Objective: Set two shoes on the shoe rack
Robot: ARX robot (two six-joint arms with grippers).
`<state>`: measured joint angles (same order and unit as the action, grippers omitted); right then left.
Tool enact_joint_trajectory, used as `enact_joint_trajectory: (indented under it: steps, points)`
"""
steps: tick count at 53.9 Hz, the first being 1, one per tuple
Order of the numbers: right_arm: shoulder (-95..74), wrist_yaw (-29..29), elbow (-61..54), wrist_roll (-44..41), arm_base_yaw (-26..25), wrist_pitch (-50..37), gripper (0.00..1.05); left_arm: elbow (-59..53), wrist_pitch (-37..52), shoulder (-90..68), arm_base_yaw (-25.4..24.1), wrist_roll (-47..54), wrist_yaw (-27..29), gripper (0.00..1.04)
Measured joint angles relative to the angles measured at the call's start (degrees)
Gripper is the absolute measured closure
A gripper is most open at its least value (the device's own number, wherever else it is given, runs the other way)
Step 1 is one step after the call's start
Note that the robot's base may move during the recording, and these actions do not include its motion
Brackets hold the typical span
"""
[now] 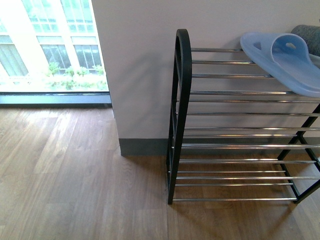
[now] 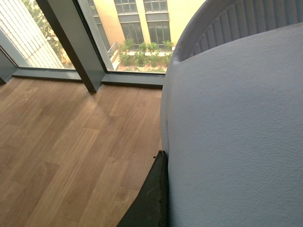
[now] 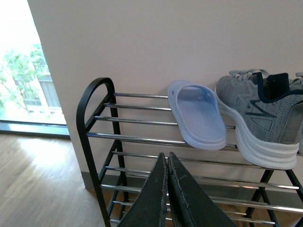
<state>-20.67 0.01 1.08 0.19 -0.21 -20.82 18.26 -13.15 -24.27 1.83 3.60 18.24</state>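
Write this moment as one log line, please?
top shelf of rack: slide, sneaker | left gripper: holds second slide | right gripper: shut, empty

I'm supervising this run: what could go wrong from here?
The held sandal fills most of the left wrist view, so placement may be nearly blind. The rack has thin, spaced bars; a sandal could tilt or slip there. The sandal on the rack overhangs the front bar; a bump might knock it off.
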Motion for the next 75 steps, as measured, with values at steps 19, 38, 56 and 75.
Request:
enact_joint_trajectory:
  steps: [19,38,56,75]
  points:
    - [6.2,0.0,0.0,0.0,0.0,6.3,1.03,0.0,0.0,0.0,0.0,0.0,0.0,1.03]
    - [13.7,0.0,0.0,0.0,0.0,15.0,1.03,0.0,0.0,0.0,0.0,0.0,0.0,1.03]
    - [20.3,0.0,0.0,0.0,0.0,20.6,1.03,0.0,0.0,0.0,0.0,0.0,0.0,1.03]
    - [20.3,0.0,0.0,0.0,0.0,20.6,0.54,0.0,0.0,0.0,0.0,0.0,0.0,1.03]
